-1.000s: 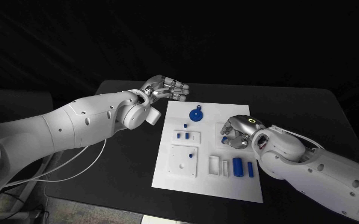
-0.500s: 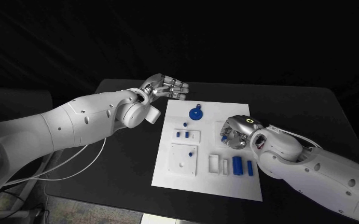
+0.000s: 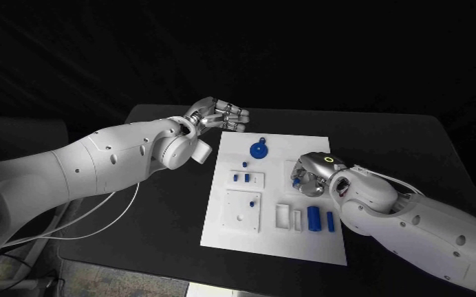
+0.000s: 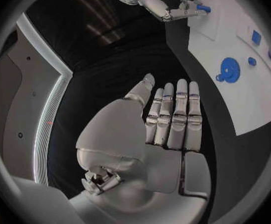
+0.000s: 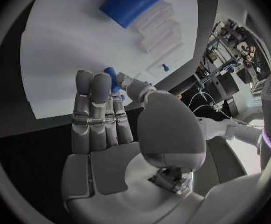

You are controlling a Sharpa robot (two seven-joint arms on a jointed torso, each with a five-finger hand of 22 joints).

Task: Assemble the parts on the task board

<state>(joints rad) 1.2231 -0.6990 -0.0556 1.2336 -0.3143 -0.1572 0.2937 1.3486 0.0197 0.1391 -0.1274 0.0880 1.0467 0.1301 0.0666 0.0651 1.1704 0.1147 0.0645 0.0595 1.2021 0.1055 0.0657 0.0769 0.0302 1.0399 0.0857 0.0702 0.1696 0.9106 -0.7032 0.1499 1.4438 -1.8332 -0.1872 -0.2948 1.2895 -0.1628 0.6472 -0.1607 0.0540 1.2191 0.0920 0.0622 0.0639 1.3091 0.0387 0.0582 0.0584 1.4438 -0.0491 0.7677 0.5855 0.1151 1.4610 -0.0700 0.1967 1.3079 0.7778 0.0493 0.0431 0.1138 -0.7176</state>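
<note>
One blue peg (image 3: 296,185), seemingly upright, between fingers (image 5: 108,100).

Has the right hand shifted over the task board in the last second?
Barely. In the head view the right hand has crept slightly toward the blue gear, staying over the task board with a small blue part at its fingertips.

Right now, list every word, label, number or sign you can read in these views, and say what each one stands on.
None: no readable text in any view.
The task board shows blank white blocks and blue parts, no lettering.
The right hand bears a glowing ring mark, not a letter or number.
The left hand carries no label.
</note>
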